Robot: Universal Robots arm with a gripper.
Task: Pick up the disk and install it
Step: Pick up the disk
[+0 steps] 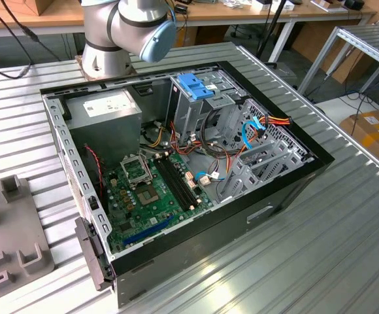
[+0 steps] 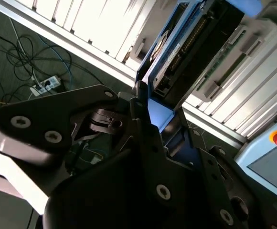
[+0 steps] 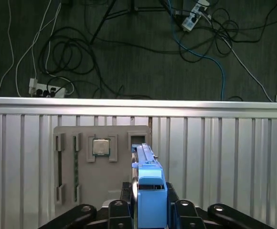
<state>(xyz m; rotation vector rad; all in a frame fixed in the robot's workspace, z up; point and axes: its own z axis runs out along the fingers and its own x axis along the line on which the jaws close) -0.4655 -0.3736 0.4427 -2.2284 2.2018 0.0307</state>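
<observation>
I am clenching the disk point(image 3: 150, 188) by its blue caddy. In the first wrist view my gripper point(image 3: 150, 205) is clamping it edge-on, jaws pressing on its two flat sides. The disk is pointing away from me over the grey holder plate point(image 3: 105, 133), just beside a square chip point(image 3: 100, 147) sitting in that plate, on the ribbed metal table point(image 3: 224, 157). Whether its far end is touching the plate I cannot tell. In the exterior view the open computer case point(image 1: 196, 163) is lying on the table.
</observation>
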